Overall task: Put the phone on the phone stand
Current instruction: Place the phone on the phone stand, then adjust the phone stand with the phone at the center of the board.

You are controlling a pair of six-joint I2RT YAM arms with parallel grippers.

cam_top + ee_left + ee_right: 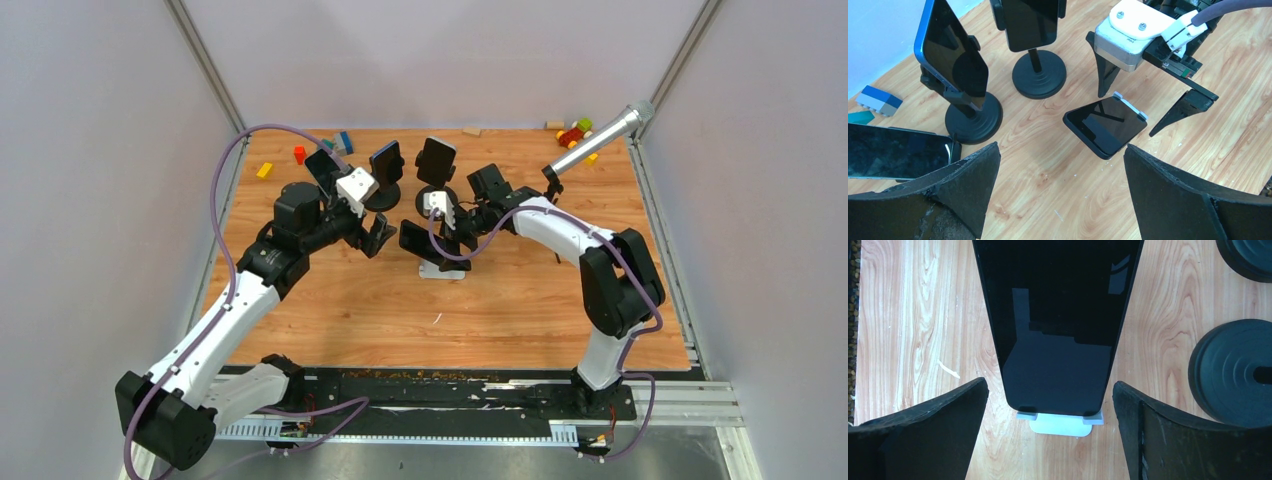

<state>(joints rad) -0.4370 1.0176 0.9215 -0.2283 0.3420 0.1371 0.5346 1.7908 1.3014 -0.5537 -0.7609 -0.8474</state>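
The phone (1058,315) leans on the stand (1060,424), held by its lip. The right tool (1049,385) straddling it and the left tool (1062,147) nearby are both released.

In the right wrist view we lose the top of the phone (1058,325) past the upper edge. It covers nearly all of the white stand (1060,424); only the front lip shows. The black round base (1233,372) runs off the right side. In the left wrist view, the left edge cuts a second phone (893,152) and the top edge a third phone (1029,22). From above, the small blocks (573,135) are tiny but easy to make out.
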